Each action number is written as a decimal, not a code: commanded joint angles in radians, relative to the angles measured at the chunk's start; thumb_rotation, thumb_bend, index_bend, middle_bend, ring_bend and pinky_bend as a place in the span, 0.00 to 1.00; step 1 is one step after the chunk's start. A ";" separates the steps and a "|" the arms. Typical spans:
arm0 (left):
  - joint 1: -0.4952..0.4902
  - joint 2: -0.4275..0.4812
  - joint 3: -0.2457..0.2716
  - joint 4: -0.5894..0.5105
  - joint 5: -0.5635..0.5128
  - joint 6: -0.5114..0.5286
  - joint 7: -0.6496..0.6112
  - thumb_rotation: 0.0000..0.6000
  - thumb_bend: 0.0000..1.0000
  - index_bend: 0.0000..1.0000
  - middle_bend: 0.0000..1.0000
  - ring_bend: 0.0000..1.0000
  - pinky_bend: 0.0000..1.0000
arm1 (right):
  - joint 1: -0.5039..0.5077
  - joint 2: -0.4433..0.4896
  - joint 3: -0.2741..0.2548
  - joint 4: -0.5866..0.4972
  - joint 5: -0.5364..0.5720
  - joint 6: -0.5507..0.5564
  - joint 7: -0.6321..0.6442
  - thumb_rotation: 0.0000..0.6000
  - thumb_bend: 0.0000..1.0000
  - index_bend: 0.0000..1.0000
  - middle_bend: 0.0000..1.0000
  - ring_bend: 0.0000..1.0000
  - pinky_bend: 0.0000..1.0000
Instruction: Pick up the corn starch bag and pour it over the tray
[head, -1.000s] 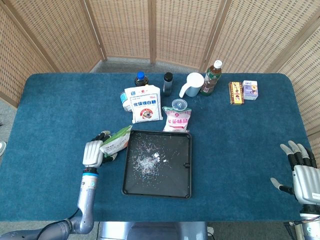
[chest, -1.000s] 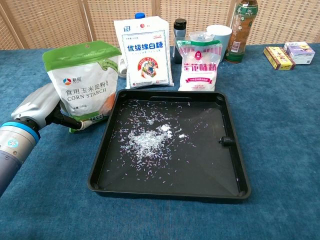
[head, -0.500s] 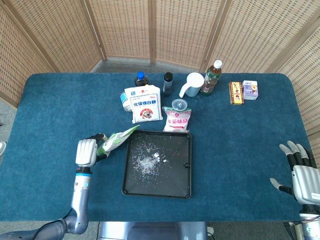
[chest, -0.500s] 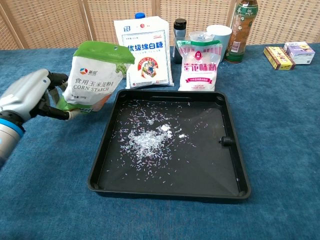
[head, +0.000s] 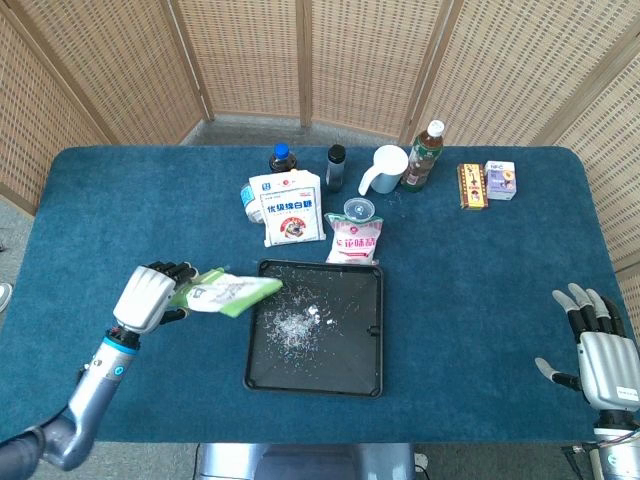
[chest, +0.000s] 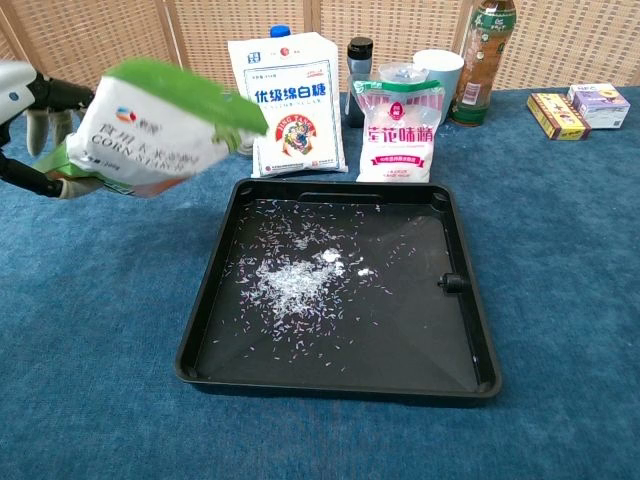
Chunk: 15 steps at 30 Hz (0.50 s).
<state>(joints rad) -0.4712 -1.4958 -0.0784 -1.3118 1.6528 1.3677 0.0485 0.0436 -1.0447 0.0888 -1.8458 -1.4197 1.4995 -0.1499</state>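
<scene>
My left hand (head: 146, 296) grips the green and white corn starch bag (head: 226, 293) by its bottom end. The bag is lifted off the table and tipped onto its side, its green top end (chest: 205, 88) pointing right over the tray's left rim. The black tray (head: 371, 350) lies at the table's middle with white and purple flecks scattered in it. In the chest view the left hand (chest: 30, 110) shows at the left edge behind the bag (chest: 145, 135). My right hand (head: 598, 348) hovers over the table's front right corner, fingers spread, holding nothing.
Behind the tray (chest: 470, 330) stand a white sugar bag (chest: 293, 105) and a clear pink-lettered bag (chest: 401, 130). Further back are a dark bottle (head: 336, 168), a white cup (head: 385, 168), a tea bottle (head: 424, 155) and two small boxes (head: 487, 182).
The left hand has raised the corn starch bag off the table and swung it from upright to lying sideways, its top now reaching over the tray's left edge. The right hand barely moved.
</scene>
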 joint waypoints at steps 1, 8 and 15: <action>-0.051 0.088 0.043 -0.054 0.105 -0.023 0.106 1.00 0.37 0.72 0.55 0.59 0.61 | 0.000 0.000 0.001 -0.001 0.001 0.000 0.001 1.00 0.10 0.13 0.07 0.02 0.04; -0.133 0.153 0.022 -0.140 0.159 -0.116 0.304 1.00 0.36 0.72 0.56 0.59 0.63 | 0.001 0.001 0.000 0.001 0.002 -0.004 0.004 1.00 0.10 0.13 0.07 0.02 0.04; -0.242 0.173 -0.004 -0.145 0.257 -0.198 0.453 1.00 0.35 0.78 0.61 0.64 0.66 | 0.000 0.004 0.002 0.003 0.006 -0.004 0.015 1.00 0.10 0.13 0.07 0.02 0.04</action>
<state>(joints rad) -0.6748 -1.3383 -0.0705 -1.4487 1.8765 1.2064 0.4479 0.0441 -1.0409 0.0904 -1.8433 -1.4141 1.4954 -0.1357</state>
